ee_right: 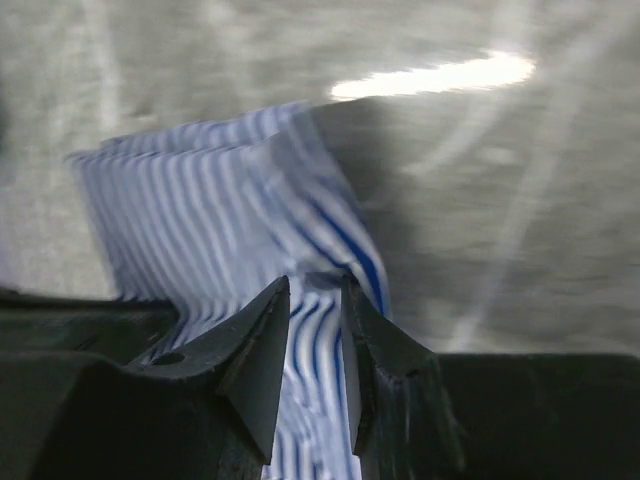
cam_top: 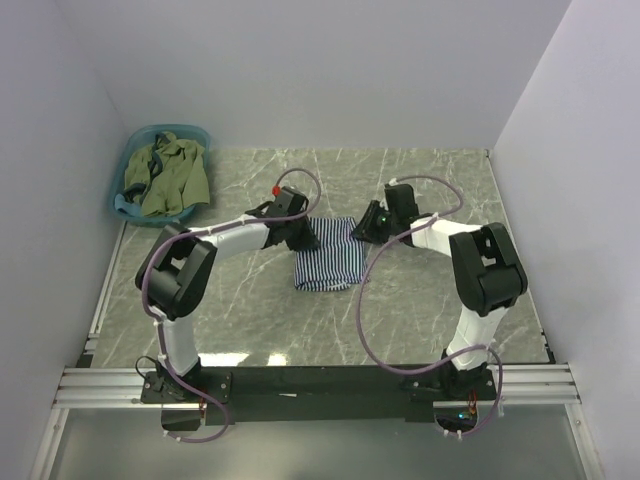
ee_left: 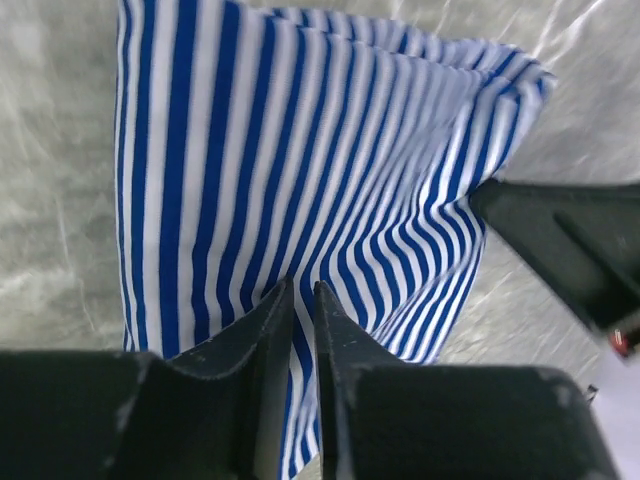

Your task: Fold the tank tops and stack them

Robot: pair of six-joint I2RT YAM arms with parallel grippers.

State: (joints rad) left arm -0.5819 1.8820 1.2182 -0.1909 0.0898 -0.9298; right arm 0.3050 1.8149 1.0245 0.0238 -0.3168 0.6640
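The left gripper (ee_left: pixel 305 290) hangs low over the striped tank top (ee_left: pixel 300 150), its two black fingers drawn to a thin slit with blue and white stripes showing in the gap. Whether cloth is pinched there cannot be told. The right gripper (ee_right: pixel 313 290), seen through heavy blur, is narrowed the same way at the garment's opposite side, where a ridge of fabric rises to its fingertips. A firm hold on the cloth cannot be confirmed.

One navy-and-white striped top lies folded into a compact rectangle on the grey marbled table (cam_top: pixel 450 180), midway between the two arms, with both grippers short of its far edge. One olive green tank top (cam_top: pixel 170 180) with dark trim is heaped in the single teal basin (cam_top: pixel 170 130) at the far left corner, well apart from the arms. Any teal-blue cloth under it cannot be told from the basin's own colour. Any lettering on the olive top is too small to read.
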